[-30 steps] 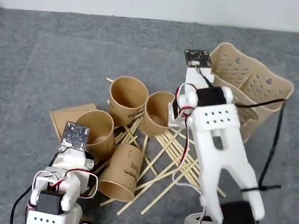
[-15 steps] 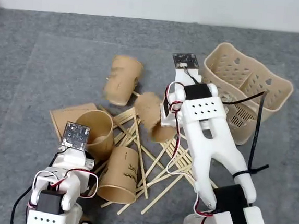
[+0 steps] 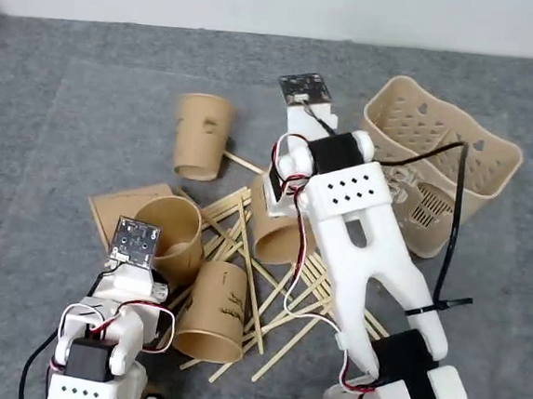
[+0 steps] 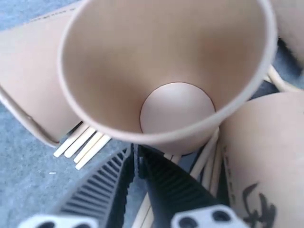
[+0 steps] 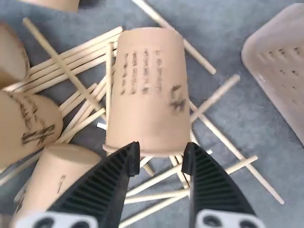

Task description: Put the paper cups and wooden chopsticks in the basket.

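Note:
Several brown paper cups lie among scattered wooden chopsticks [image 3: 249, 287]. One cup [image 3: 200, 136] lies on its side at the back, left of centre, one [image 3: 172, 231] stands upright, and another [image 3: 215, 309] lies near the front. A fourth cup [image 5: 147, 90] lies on chopsticks [image 5: 71, 57], its rim just ahead of my open right gripper [image 5: 159, 154]; the right arm covers part of this cup [image 3: 277, 236]. My left gripper [image 4: 137, 159] is shut with nothing in it, low beside the upright cup [image 4: 175, 109]. The beige basket [image 3: 478, 134] stands at the back right.
A flat cardboard sleeve [image 3: 116, 207] lies left of the upright cup. The right arm's black cable [image 3: 451, 225] hangs across the basket's front. A corner of the basket [image 5: 280, 71] is close to the right gripper. Bare grey carpet [image 3: 88, 100] stretches left and behind.
The right arm swung left, away from the basket. Two upright cups were tipped over: one rolled a little back and left, the other now lies under the right gripper. Chopsticks shifted.

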